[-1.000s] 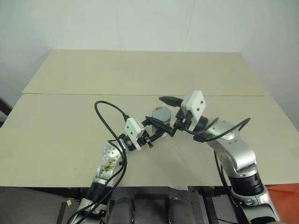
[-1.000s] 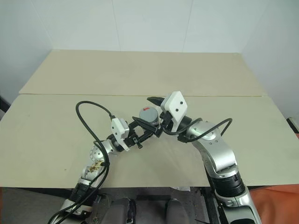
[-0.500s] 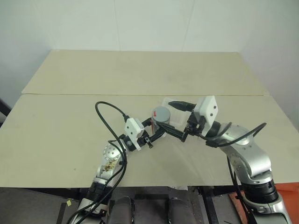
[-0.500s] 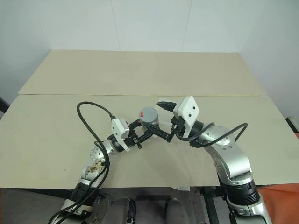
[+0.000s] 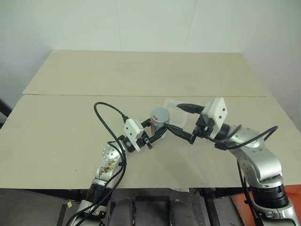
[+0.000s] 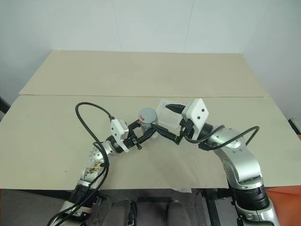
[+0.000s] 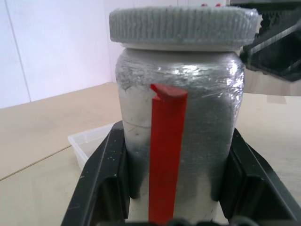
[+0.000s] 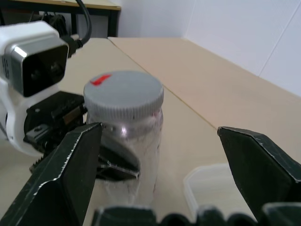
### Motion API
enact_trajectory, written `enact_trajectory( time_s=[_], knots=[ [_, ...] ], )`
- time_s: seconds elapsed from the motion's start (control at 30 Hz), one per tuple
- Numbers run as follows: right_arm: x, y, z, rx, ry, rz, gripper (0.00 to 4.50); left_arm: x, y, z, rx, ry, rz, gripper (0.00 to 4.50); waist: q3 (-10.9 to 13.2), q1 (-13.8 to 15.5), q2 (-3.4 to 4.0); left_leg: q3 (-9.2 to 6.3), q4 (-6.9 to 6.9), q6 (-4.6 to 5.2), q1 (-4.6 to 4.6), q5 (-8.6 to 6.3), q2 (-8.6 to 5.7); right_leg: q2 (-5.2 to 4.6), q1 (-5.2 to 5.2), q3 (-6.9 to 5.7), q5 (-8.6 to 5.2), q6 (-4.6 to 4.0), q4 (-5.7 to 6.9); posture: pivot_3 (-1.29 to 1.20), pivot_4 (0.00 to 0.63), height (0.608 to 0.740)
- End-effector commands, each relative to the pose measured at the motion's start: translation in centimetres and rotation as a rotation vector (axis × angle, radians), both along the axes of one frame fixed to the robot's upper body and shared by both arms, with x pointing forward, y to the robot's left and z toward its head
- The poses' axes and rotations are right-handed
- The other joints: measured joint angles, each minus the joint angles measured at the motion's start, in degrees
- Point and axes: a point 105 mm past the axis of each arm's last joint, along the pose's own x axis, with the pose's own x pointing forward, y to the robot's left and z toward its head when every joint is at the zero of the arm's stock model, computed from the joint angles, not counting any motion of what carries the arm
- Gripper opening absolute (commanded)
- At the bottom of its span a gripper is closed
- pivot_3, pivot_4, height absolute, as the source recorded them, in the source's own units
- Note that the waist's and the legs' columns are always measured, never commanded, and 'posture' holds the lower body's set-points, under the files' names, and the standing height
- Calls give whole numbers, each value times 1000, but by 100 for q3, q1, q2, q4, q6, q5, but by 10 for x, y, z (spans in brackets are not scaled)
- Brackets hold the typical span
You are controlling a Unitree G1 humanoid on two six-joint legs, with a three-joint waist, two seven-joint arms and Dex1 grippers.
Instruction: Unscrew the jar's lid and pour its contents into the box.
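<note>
Grey lid [image 5: 160, 114] still caps the jar [image 7: 176, 141] your left gripper [image 5: 155, 133] clenches. Your right gripper [image 5: 181, 120], spread wide and empty, has drawn back rightward off the lid, so you must re-grip to unscrew further.

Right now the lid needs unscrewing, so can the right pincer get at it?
Probably yes: the right pincer stands open beside the lid, with nothing between; the left pincer grips the jar lower down.

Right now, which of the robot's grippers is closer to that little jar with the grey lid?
Left. The left gripper is shut on the jar, a finger on each side. The right gripper is open just beside it, not touching, over the box.
</note>
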Motion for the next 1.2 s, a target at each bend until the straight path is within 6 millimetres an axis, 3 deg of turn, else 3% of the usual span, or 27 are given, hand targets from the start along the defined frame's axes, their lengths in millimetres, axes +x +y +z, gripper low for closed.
enact_trajectory(
  time_s=[0.03,0.3,0.63,1.1,1.2],
  knots=[
    [-10,-2,15,6,-69,32,4470,-5,-1,11,-19,-53,-14,1962,0,-1,0,0,0,0,0,0,0,0,0,0,0,0,0,0,150,740],
    [-24,4,15,5,-22,120,4470,-9,-2,8,-10,-53,-25,1962,0,-4,0,-2,0,0,0,0,1,1,1,0,0,0,0,0,150,740],
    [-12,30,18,68,-29,110,4470,-8,-6,10,-18,-64,-23,1962,0,-3,0,-1,1,0,0,0,0,0,1,0,0,0,0,0,150,740],
    [-5,38,17,82,-28,117,4470,-8,-6,10,-13,-68,-25,1962,0,-2,0,-1,1,0,0,0,0,0,0,0,0,0,1,0,150,740],
    [-5,39,17,83,-32,119,3914,-8,-7,10,-14,-67,-24,1962,0,-2,0,-1,1,0,0,0,0,0,0,0,0,0,1,0,150,740]
  ],
)
